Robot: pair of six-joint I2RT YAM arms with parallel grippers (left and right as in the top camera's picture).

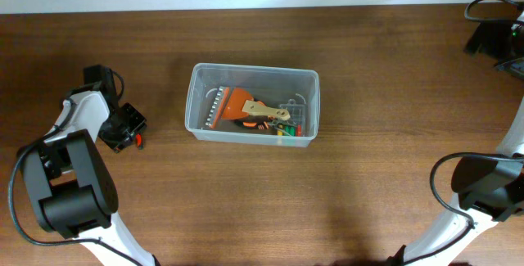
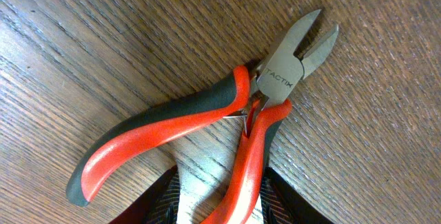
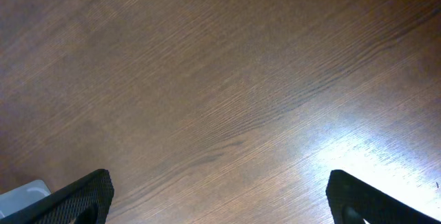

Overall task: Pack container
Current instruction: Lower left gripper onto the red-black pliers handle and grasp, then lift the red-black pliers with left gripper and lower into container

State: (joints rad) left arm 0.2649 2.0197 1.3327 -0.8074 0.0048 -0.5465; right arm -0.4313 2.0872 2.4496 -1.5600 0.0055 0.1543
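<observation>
Container (image 1: 193, 102): stands on the table (image 1: 368, 176) about midway between the two arms, upright, mouth open; inside lie an orange tool (image 1: 241, 102) with a pale handle and a small clear case of coloured bits (image 1: 295, 123), both toward the container's near wall.

Left gripper (image 2: 222, 174): down at table level, well apart from the container on its left side; its fingers (image 2: 165, 200) straddle one handle of the side cutters (image 2: 207, 108), one to each side. The finger on one side sits against the handle, while a strip of wood shows on the other; the handle is not clamped.

Side cutters: red and grey handles, steel head marked TACTIX, lying flat on the wood outside the container; blades slightly parted.

Right gripper (image 3: 219, 189): well apart from the container on its right side; claw spread wide over bare wood, nothing between the fingers.
</observation>
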